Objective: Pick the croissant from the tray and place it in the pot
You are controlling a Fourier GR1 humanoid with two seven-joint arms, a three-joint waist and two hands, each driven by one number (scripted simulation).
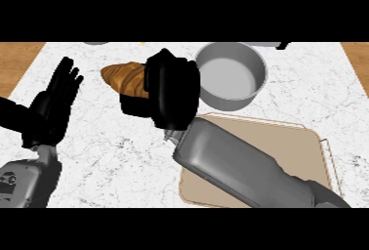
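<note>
Golden croissant (124, 78) clasped by curled right hand (170, 90) over marbled worktop (115, 151), left of grey pot (232, 75), beige tray (306, 146) behind forearm, left hand (52, 105) rested open at left.

White marble counter (130, 161) between light wooden strips (18, 63) at either side.

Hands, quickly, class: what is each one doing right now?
Left hand: open, fingers straight, holding nothing, at the view's left.
Right hand: closed round the croissant, beside the pot.
</note>
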